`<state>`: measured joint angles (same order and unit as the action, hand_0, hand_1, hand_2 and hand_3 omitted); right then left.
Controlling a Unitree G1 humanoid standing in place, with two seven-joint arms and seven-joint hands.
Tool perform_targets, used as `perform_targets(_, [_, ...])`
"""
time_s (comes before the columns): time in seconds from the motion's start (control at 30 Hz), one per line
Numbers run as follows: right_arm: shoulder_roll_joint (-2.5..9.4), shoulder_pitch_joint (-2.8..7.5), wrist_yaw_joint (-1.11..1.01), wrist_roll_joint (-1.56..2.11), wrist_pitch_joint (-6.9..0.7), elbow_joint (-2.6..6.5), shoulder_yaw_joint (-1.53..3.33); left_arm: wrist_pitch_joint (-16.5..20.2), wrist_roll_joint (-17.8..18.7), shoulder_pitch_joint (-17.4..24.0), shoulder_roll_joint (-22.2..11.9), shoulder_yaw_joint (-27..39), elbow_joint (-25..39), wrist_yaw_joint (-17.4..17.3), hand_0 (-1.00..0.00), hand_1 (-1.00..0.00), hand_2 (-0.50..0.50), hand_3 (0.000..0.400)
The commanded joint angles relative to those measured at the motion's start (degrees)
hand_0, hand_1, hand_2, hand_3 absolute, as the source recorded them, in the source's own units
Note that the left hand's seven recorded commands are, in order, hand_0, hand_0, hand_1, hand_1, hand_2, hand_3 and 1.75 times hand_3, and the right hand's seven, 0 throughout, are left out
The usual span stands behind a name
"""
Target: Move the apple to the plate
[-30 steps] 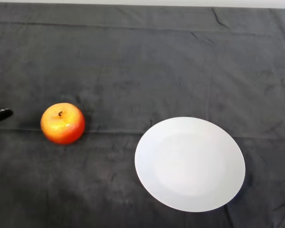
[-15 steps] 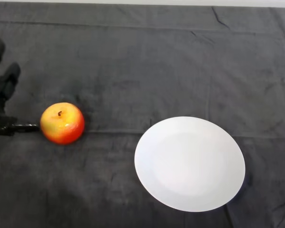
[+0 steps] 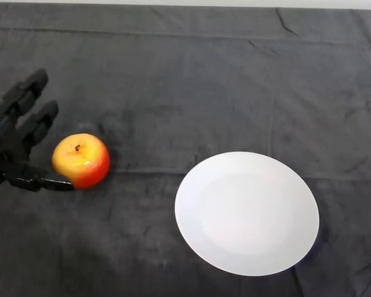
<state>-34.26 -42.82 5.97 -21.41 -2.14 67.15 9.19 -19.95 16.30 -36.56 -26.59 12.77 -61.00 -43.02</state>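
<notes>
We see the apple sitting on the dark cloth at the left of the table, stem up, its yellow-orange top turning to red on the side nearer us. It rests on the cloth alone, well apart from the plate.

The plate is white and round, lying flat on the cloth toward the lower right, with nothing on it.

Our left hand comes in from the left edge, just beside the apple. It is spread wide: the fingers reach up and away past the apple's far left side, fairly straight, and the thumb stretches along the near side, its tip at the apple's lower left edge (touching it or a hair short, we cannot tell which). The fingers stand apart from the fruit, so the apple sits in the gap between thumb and fingers with nothing closed round it.

The cloth shows creases along the far edge and a faint fold line running across the table just behind the plate.
</notes>
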Motion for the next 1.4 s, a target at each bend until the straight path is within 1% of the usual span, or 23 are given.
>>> perform_targets(0.03, [-0.47, 1.17, -0.08, 0.43, -0.47, -0.35, -0.47, 1.1, -1.5, 2.9, 0.4, -1.2, 1.3, -0.4, 0.0, 0.0, 0.0, 0.0])
perform_targets(0.37, [-0.47, 1.23, -0.11, 0.44, -0.54, -0.48, -0.48, 3.4, -4.2, 3.3, 1.3, -4.0, 0.9, -0.5, 0.0, 0.0, 0.0, 0.0])
perform_targets(0.7, [-0.48, 1.27, -0.13, 0.45, -0.59, -0.58, -0.5, 6.2, -6.0, 3.8, 1.2, -6.3, 0.2, -2.2, 0.0, 0.0, 0.0, 0.0])
perform_targets(0.73, [-0.48, 1.28, -0.13, 0.45, -0.6, -0.59, -0.5, 6.5, -6.2, 3.6, 1.2, -6.5, 0.1, -2.3, -0.07, 0.0, -0.04, 0.03])
perform_targets(0.8, [-0.48, 1.28, -0.13, 0.45, -0.6, -0.6, -0.5, 7.2, -6.6, 3.3, 1.0, -6.9, 0.0, -2.5, -0.54, 0.0, -0.27, 0.216])
perform_targets(0.83, [-0.48, 1.28, -0.13, 0.45, -0.61, -0.6, -0.5, 7.5, -6.8, 3.1, 0.9, -7.0, 0.0, -2.6, -0.82, 0.0, -0.41, 0.329])
perform_targets(0.87, [-0.48, 1.29, -0.13, 0.45, -0.61, -0.61, -0.5, 7.7, -6.9, 2.9, 0.8, -7.1, 0.0, -2.6, -1.0, 0.0, -0.5, 0.4])
perform_targets(0.9, [-0.48, 1.29, -0.14, 0.45, -0.61, -0.61, -0.5, 7.9, -7.1, 2.7, 0.7, -7.3, 0.0, -2.6, -1.0, -0.04, -0.48, 0.4])
perform_targets(0.93, [-0.48, 1.29, -0.14, 0.45, -0.62, -0.62, -0.5, 7.9, -7.2, 2.6, 0.6, -7.4, 0.0, -2.6, -1.0, -0.2, -0.4, 0.4])
perform_targets(0.97, [-0.48, 1.29, -0.14, 0.45, -0.62, -0.62, -0.5, 7.9, -7.4, 2.5, 0.6, -7.4, 0.0, -2.6, -1.0, -0.32, -0.34, 0.4])
perform_targets(1.0, [-0.48, 1.29, -0.14, 0.45, -0.62, -0.63, -0.5, 7.8, -7.5, 2.4, 0.5, -7.5, 0.1, -2.5, -1.0, -0.53, -0.24, 0.4])
perform_targets(1.03, [-0.48, 1.29, -0.14, 0.45, -0.63, -0.63, -0.5, 7.7, -7.6, 2.3, 0.4, -7.6, 0.1, -2.4, -1.0, -0.58, -0.21, 0.4])
perform_targets(1.07, [-0.48, 1.3, -0.14, 0.45, -0.63, -0.63, -0.5, 7.5, -7.8, 2.2, 0.4, -7.6, 0.2, -2.2, -1.0, -0.71, -0.14, 0.4])
perform_targets(1.1, [-0.48, 1.3, -0.14, 0.45, -0.63, -0.64, -0.51, 7.5, -7.9, 2.0, 0.3, -7.6, 0.3, -2.1, -1.0, -0.9, -0.05, 0.4])
perform_targets(1.13, [-0.48, 1.3, -0.14, 0.45, -0.63, -0.64, -0.51, 7.3, -8.0, 1.8, 0.2, -7.6, 0.4, -1.9, -1.0, -0.9, -0.05, 0.4])
perform_targets(1.17, [-0.48, 1.3, -0.14, 0.45, -0.64, -0.64, -0.51, 7.2, -8.1, 1.7, 0.2, -7.6, 0.6, -1.6, -1.0, -0.96, -0.02, 0.4])
perform_targets(1.3, [-0.48, 1.31, -0.15, 0.45, -0.65, -0.67, -0.51, 7.0, -8.4, 0.5, 0.1, -7.5, 1.8, -0.1, -1.0, -1.0, 0.0, 0.4])
perform_targets(1.4, [-0.48, 1.33, -0.15, 0.45, -0.66, -0.69, -0.51, 6.7, -8.6, -0.3, 0.4, -7.4, 3.7, 1.5, -1.0, -1.0, 0.0, 0.4])
